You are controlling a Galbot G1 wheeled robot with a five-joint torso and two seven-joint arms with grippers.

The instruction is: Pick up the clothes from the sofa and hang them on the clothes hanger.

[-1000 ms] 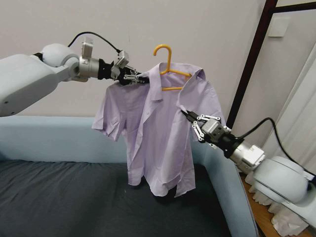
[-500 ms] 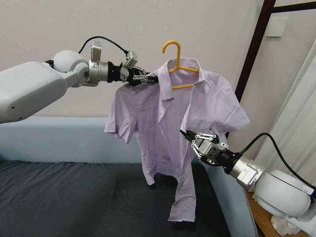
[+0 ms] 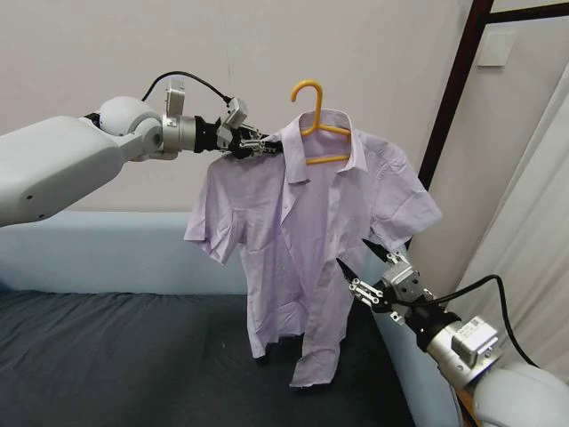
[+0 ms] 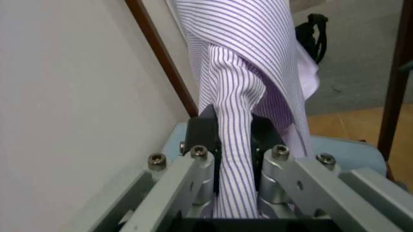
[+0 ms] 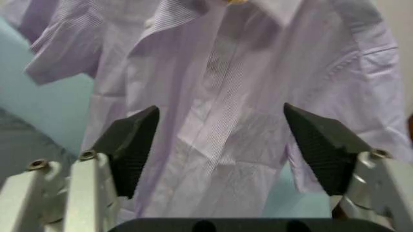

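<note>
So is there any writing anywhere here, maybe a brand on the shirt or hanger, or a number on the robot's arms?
None: there is no word, number or sign to read.
The striped shirt shows no label and the yellow hanger is plain.
The left gripper, shut on the shirt's shoulder, and the open right gripper carry no visible marking.
The pale wall plate looks blank.

A pale lilac, finely striped short-sleeved shirt hangs open-fronted on a yellow hanger at the frame's upper centre.
</note>
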